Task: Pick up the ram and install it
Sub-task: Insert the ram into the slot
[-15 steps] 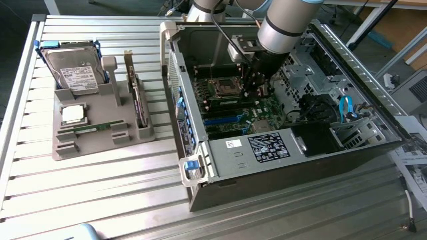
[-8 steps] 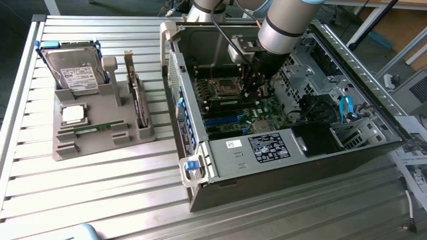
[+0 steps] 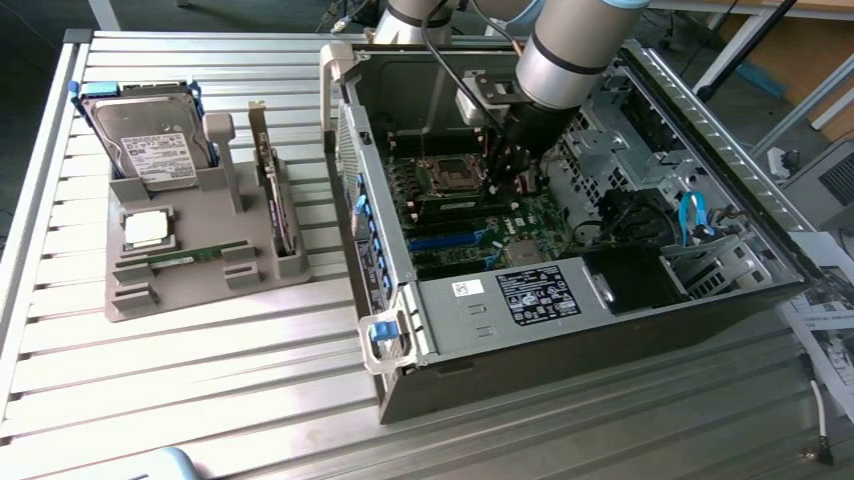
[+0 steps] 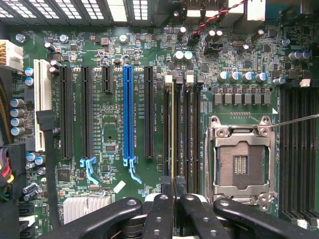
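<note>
In the wrist view the ram (image 4: 173, 129) appears edge-on as a thin pale line. It runs along the bank of black memory slots (image 4: 183, 129) beside the empty processor socket (image 4: 240, 162). My gripper (image 4: 173, 194) is shut on its near end, one black finger (image 4: 159, 214) on each side. I cannot tell whether the stick is seated in a slot or just above it. In the exterior view my gripper (image 3: 511, 185) reaches down into the open computer case (image 3: 400, 330), right over the motherboard (image 3: 467, 225).
A grey tray (image 3: 200, 290) at the exterior view's left holds a hard drive (image 3: 150, 140), a silver processor (image 3: 147, 228), an upright expansion card (image 3: 274, 200) and another green stick (image 3: 184, 257). Case walls, a drive cage (image 3: 694, 260) and cables surround the arm.
</note>
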Controlling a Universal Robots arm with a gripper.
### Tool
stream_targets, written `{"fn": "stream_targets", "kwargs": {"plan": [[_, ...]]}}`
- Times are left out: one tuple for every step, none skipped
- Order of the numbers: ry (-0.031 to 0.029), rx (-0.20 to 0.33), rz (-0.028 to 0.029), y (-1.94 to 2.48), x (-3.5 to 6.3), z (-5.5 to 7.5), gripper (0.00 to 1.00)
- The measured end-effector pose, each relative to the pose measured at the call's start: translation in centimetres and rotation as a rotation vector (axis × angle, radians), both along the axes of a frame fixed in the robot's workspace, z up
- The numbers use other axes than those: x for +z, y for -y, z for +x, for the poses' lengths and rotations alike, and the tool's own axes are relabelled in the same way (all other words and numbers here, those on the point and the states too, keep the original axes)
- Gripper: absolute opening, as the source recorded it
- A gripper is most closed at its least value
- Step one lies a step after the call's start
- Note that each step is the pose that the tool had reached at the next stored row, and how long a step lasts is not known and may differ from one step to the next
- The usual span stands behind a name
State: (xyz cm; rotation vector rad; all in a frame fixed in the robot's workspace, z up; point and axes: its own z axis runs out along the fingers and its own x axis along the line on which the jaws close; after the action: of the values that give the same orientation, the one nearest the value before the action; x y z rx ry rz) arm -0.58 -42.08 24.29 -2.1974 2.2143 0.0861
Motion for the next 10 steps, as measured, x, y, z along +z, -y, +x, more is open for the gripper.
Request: {"fn": "stream_targets", "kwargs": {"plan": [[0.0,0.001,0.0,0.0,0.0,0.0,0.12],[0.0,0.001,0.0,0.0,0.0,0.0,0.12],[0.0,0.001,0.0,0.0,0.0,0.0,0.12],[0.0,0.001,-0.0001,0.0,0.0,0.0,0.12],[0.0,0.002,-0.0011,0.0,0.0,0.0,0.12],[-0.0001,0.002,-0.0057,0.01,0.0,0.0,0.12],[0.0,0.003,-0.0141,0.0,0.0,0.01,0.12],[0.0,0.003,-0.02,0.0,0.01,0.0,0.12],[0.0001,0.004,-0.0248,0.0,0.0,0.0,0.12],[0.0,0.005,-0.0268,0.0,0.0,0.01,0.12]]}}
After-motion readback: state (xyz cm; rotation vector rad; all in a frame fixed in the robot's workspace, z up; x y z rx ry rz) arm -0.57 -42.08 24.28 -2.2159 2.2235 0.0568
